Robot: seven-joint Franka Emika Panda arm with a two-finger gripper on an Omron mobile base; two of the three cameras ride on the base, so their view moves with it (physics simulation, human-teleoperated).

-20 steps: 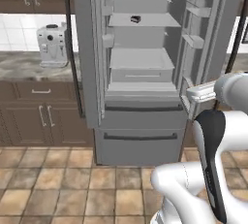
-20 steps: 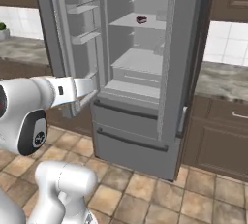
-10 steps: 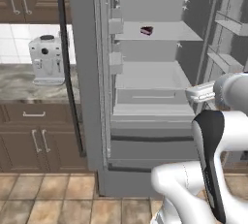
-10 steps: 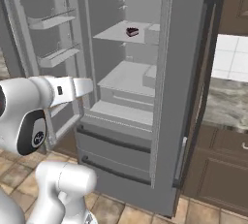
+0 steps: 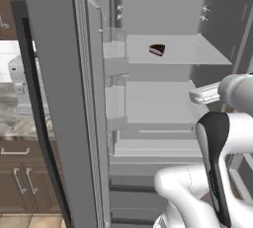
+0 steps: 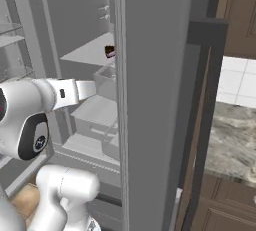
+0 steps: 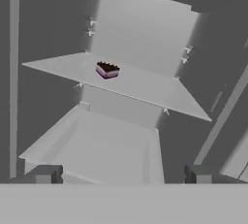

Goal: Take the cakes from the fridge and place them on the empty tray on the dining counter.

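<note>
- Left base view: fridge (image 5: 163, 103) stands open, grey interior exposed. One cake (image 5: 157, 50), a dark wedge, sits alone on the upper shelf (image 5: 188, 54), toward its left half. Below it a lower shelf and a drawer front. The left door (image 5: 59, 98) is seen edge-on, its dark handle (image 5: 37, 118) running vertically. Past the door: a marbled counter (image 5: 15, 123) with a white appliance (image 5: 19, 86) on it, brown cabinets (image 5: 22, 182) beneath. The white arm (image 5: 217, 158) rises at lower right, its wrist level with the lower shelf.
- Right base view: the right door (image 6: 155, 100) blocks most of the interior; the cake is partly visible beside the door's edge. White tiled wall (image 6: 235, 82) and marbled counter to the right, brown cabinet under it.
- Hand view: camera looks into the fridge. Cake on the upper shelf, well apart from the gripper (image 7: 121, 175). Fingertips (image 7: 46, 174) spread wide, nothing between them.
</note>
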